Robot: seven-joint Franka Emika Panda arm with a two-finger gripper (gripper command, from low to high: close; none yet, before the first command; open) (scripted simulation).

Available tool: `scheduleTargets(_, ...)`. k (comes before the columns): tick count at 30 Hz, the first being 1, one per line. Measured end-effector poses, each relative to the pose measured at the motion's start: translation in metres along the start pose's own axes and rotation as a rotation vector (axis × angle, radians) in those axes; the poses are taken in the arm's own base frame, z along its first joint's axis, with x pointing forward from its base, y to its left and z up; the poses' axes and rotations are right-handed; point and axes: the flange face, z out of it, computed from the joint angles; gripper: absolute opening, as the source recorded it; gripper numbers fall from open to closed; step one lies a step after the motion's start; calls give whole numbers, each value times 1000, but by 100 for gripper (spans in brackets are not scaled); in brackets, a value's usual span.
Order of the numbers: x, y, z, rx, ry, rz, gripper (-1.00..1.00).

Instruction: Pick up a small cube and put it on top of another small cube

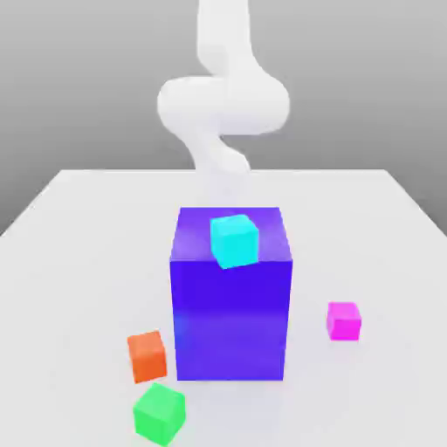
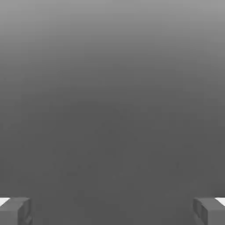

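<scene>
The small magenta-pink cube [image 1: 343,320] rests on the white table [image 1: 79,227], on the exterior view's right of the big blue-violet block [image 1: 231,301]. A cyan cube [image 1: 234,240] sits on top of that block, near its front edge. An orange cube [image 1: 147,355] lies by the block's lower left corner, and a green cube [image 1: 159,412] lies in front of it. My white arm [image 1: 223,100] rises behind the block at the far side of the table. In the hand view my gripper [image 2: 112,211] is open, its grey fingertips [image 2: 15,210] far apart with nothing between them, facing plain grey background.
The tall blue-violet block stands in the middle of the table between my arm and the front cubes. The table's far edge runs behind the block, and its side edges slope outward toward the front.
</scene>
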Motion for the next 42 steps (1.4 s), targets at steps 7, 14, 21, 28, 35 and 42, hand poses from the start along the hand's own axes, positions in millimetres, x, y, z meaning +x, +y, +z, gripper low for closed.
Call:
scheduleTargets(7, -121, -12, 159, -33, -277, -450, 0)
scheduleTargets(14, -289, 30, 258, -30, -559, -946, 0)
scheduleTargets(21, -424, 110, 301, -5, -782, -1350, 0)
scheduleTargets(28, -448, 134, 335, -4, -788, -1356, -100)
scheduleTargets(35, -445, 131, 331, -6, -789, -1356, -100)
scheduleTargets(42, -421, 106, 291, -9, -791, -1363, -100)
